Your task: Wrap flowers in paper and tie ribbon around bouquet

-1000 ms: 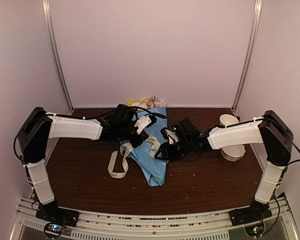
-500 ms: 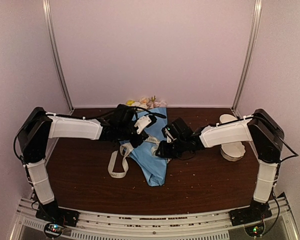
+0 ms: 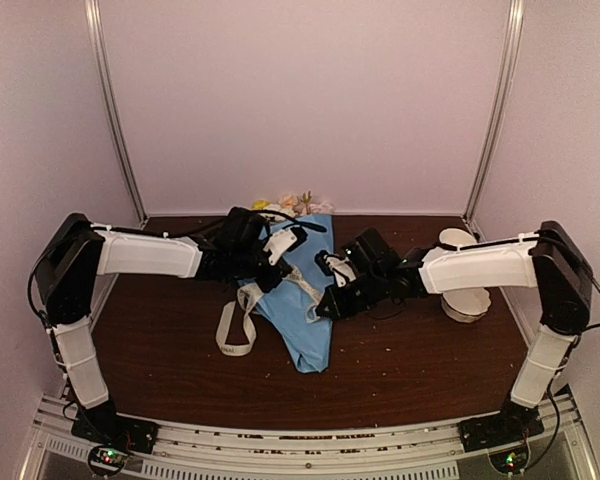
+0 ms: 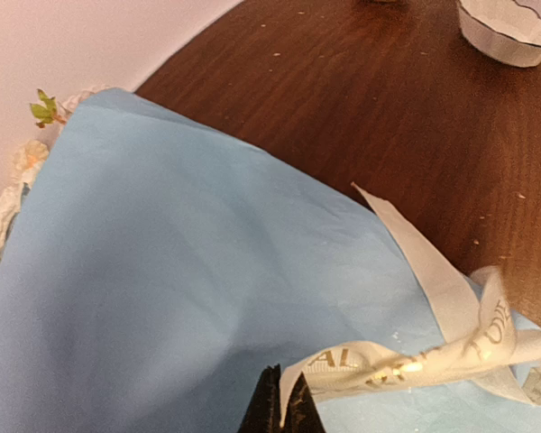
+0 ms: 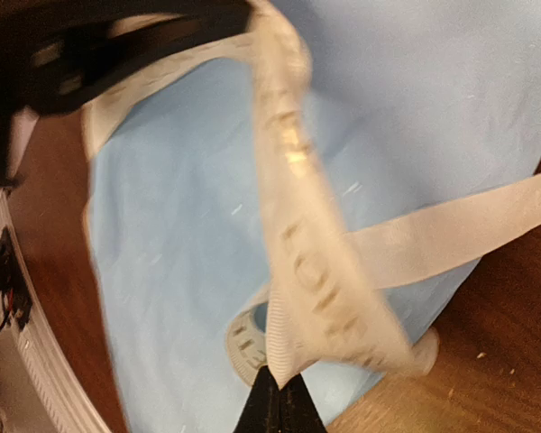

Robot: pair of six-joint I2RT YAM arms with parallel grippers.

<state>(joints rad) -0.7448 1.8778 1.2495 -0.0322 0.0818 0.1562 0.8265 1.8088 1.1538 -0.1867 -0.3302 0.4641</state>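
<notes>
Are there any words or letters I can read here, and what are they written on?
"AL": on the ribbon, left wrist view; the rest of that word is folded out of sight.
Other letters on the ribbon, in both wrist views: too blurred to read.
From the top view: ribbon letters too small to read.
paper and bowl: no writing shows.

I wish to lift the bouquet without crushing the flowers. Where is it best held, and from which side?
Probably the narrow near end of the bouquet, from above, fingers across it: the cone lies flat and tapers there, the flowers sit at the far end, the ribbon crosses the middle.
</notes>
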